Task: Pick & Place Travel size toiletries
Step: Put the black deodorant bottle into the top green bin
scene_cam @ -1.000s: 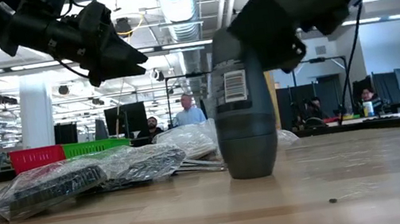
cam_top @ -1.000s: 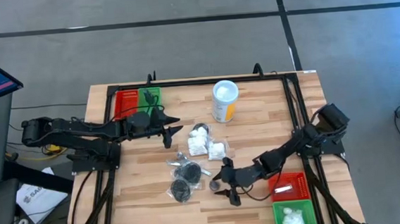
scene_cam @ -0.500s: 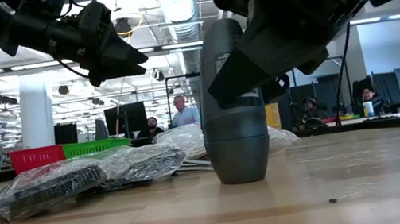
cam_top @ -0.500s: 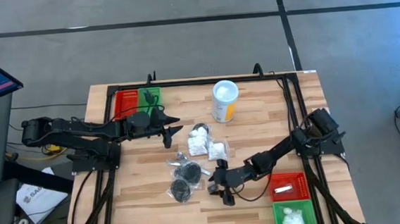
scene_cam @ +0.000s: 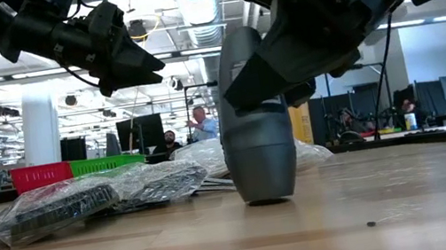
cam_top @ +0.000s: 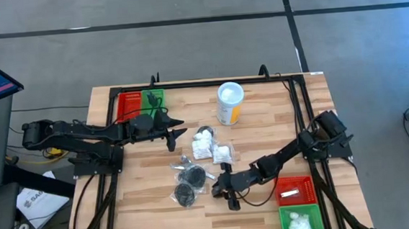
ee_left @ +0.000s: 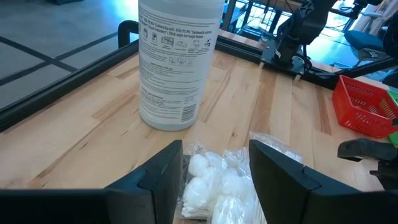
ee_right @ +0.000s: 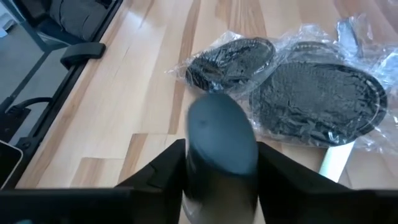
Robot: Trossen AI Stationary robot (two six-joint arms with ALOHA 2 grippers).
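The small dark bottle (scene_cam: 256, 133), grey, rounded at the top and tilted a little, stands on the wooden table (cam_top: 264, 135) at about 3 o'clock from the wrapped pucks (cam_top: 189, 182). The right gripper (ee_right: 219, 163) has its fingers clasped against both sides of it. The left gripper (ee_left: 214, 171), fingers apart and empty, hovers over the white packets (ee_left: 217, 183), near the yellow canister (cam_top: 229, 104).
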